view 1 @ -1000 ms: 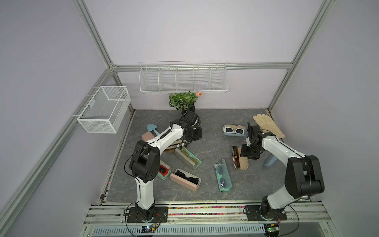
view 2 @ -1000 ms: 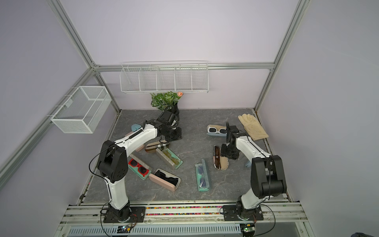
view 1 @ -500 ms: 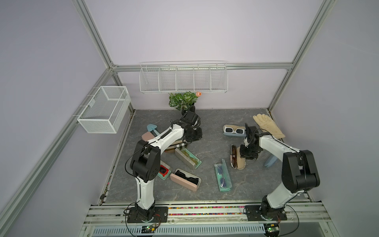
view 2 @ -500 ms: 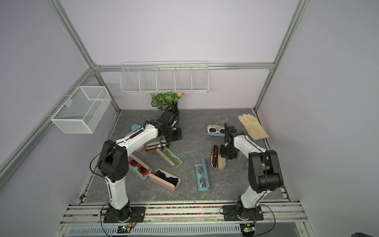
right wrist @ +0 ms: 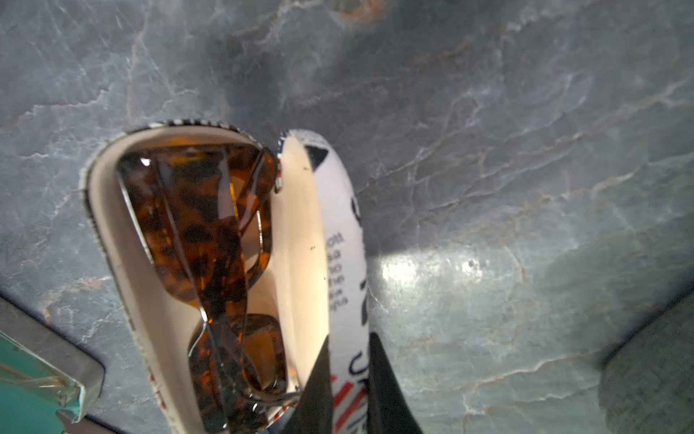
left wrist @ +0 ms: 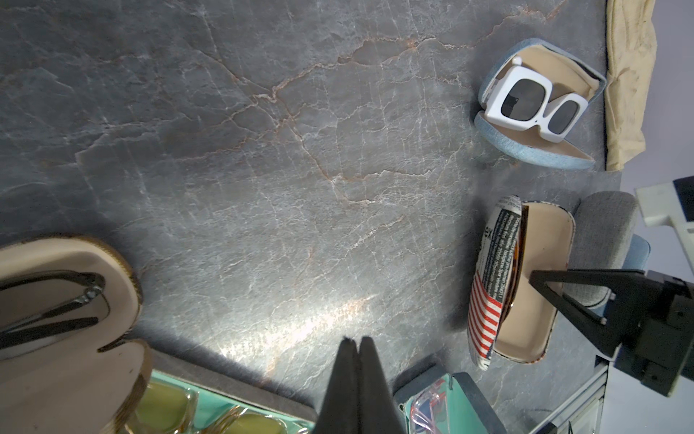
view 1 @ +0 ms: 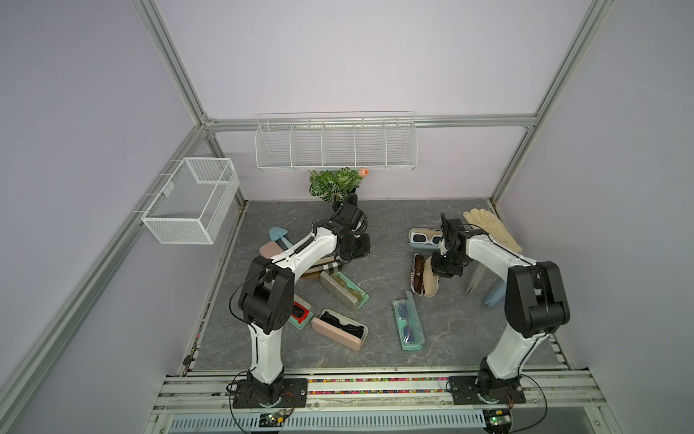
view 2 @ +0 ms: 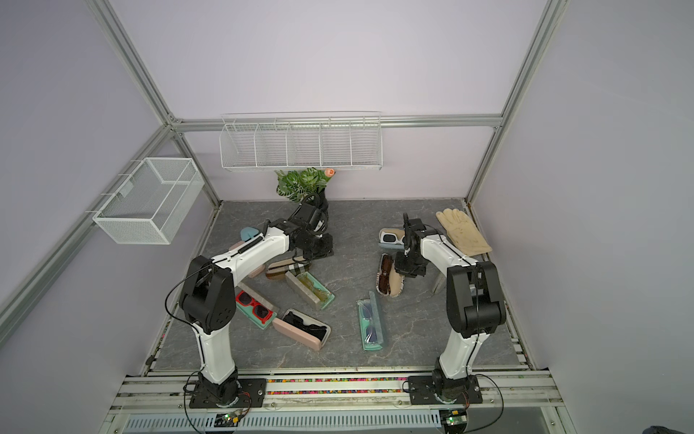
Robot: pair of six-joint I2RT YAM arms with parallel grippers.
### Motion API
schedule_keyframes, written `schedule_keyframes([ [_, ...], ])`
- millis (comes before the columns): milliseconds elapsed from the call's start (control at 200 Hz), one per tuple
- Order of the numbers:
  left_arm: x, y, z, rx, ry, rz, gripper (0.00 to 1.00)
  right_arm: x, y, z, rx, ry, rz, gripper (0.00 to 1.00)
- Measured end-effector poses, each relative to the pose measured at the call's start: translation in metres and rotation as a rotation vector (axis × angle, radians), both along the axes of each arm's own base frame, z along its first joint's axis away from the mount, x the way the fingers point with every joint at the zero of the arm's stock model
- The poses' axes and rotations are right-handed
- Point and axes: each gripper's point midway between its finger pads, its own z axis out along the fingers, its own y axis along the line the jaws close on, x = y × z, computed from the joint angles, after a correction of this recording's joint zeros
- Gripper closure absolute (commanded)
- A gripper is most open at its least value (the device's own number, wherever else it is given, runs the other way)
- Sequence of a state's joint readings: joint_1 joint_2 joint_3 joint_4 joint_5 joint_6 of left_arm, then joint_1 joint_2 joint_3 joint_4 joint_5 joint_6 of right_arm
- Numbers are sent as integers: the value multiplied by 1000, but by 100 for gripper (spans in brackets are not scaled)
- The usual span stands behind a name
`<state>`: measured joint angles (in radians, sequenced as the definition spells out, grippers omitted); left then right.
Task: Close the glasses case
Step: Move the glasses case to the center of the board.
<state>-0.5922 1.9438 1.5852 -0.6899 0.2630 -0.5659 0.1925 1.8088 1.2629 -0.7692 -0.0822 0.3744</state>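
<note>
Locate the dark grey marbled desk (view 1: 394, 221) across the lower middle of both top views.

Judge the task as begun, not finished: no lid folded down yet on the target.

Find the newspaper-and-flag printed hard glasses case (view 1: 428, 289) right of centre in a top view. Lying open, with its printed lid (right wrist: 338, 240) stood on edge beside the tray. Contains tortoiseshell brown sunglasses (right wrist: 202, 240).

Remaining, by estimate: swing the lid over and press shut.

Note other open containers:
- Blue denim case (left wrist: 533, 154) holding white square sunglasses (left wrist: 525, 101), upper right of the left wrist view.
- Teal case (view 1: 417, 315) holding clear-framed glasses (view 1: 405, 327), lower centre in a top view.

Read right gripper (right wrist: 348, 340) jaws as clamped on the lid's edge. Read left gripper (left wrist: 355, 340) jaws as pressed together, holding nothing.
</note>
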Motion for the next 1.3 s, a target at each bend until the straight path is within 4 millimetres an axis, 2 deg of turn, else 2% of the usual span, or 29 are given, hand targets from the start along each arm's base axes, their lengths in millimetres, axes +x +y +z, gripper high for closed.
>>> schedule_keyframes([
  [100,0,0,0,1,-1,-2,100,9,6,-1,3,-1,6,86],
  [335,4,-3,-6,9,11,-3,100,23,36,-3,16,4,63,83],
  [535,9,-7,-10,10,21,-6,100,31,49,10,25,-23,87,80],
  [830,14,-16,-12,-3,27,-18,100,30,53,17,23,-20,95,74],
  [1090,10,-23,-18,0,39,-33,100,27,51,22,7,-14,97,63],
  [1305,12,-32,-16,-11,33,-48,100,24,46,46,-3,-59,93,57],
])
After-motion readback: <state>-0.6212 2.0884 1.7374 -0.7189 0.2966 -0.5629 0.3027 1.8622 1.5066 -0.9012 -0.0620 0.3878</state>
